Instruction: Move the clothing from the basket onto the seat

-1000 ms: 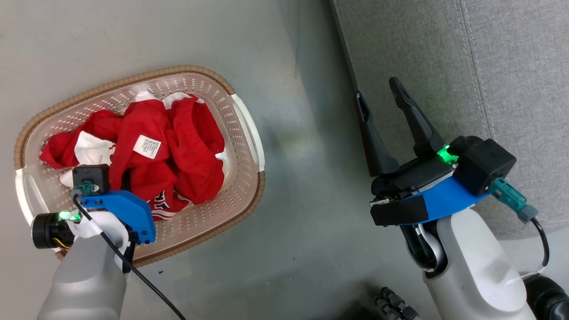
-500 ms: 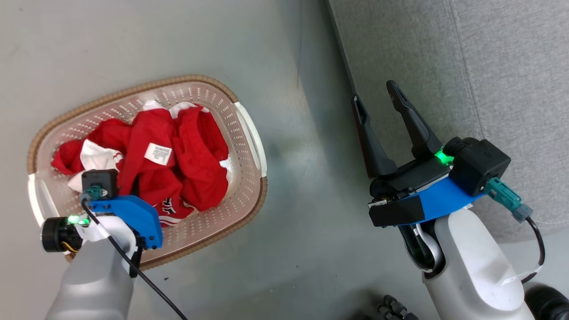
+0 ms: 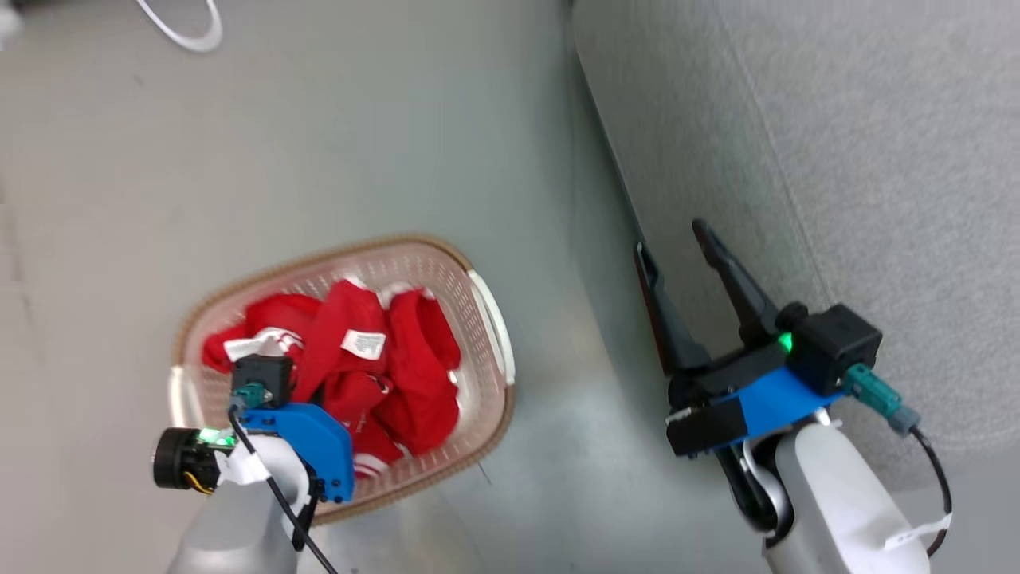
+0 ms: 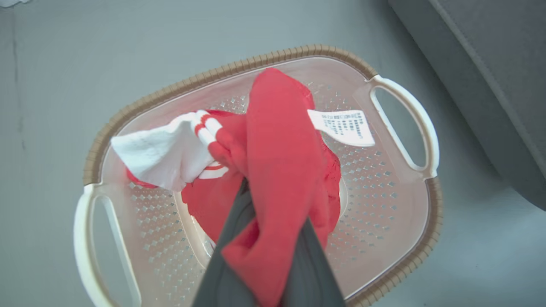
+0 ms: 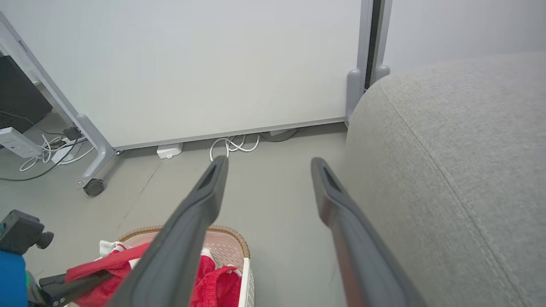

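Where the head view looks down, the floor [image 3: 319,143] is smooth grey and matt, with a loop of white cable [image 3: 179,32] lying at its far edge. The seat [image 3: 837,159] takes up the right side of that view, grey fabric with a stitched seam. The basket [image 3: 374,241] stands on the floor to the left of the seat, well apart from it.

The clothing [image 3: 414,375] lies heaped inside the basket: red fabric with white trim and a white care label uppermost.

The left wrist view looks straight down into the basket. There the left claw [image 4: 273,221] is closed on a fold of the red garment, which drapes over both fingers, and the rest of the fabric trails down into the heap. A white striped cuff [image 4: 162,151] sticks out to one side, and the printed label [image 4: 341,125] hangs clear over the perforated base. In the head view the claw's fingers are hidden beneath its blue wrist housing.

The right claw [image 3: 671,237] hangs over the strip of floor at the seat's front edge — fingers spread wide, nothing between them.

The right wrist view takes in the room behind: a pale panel wall [image 5: 213,64] on a frame with a caster [image 5: 94,186], white cables [image 5: 234,143] coiled along its foot, and a power strip [image 5: 17,145] at far left. It also shows the rounded corner of the seat and, at lower left, the basket with red fabric rising towards the left arm.
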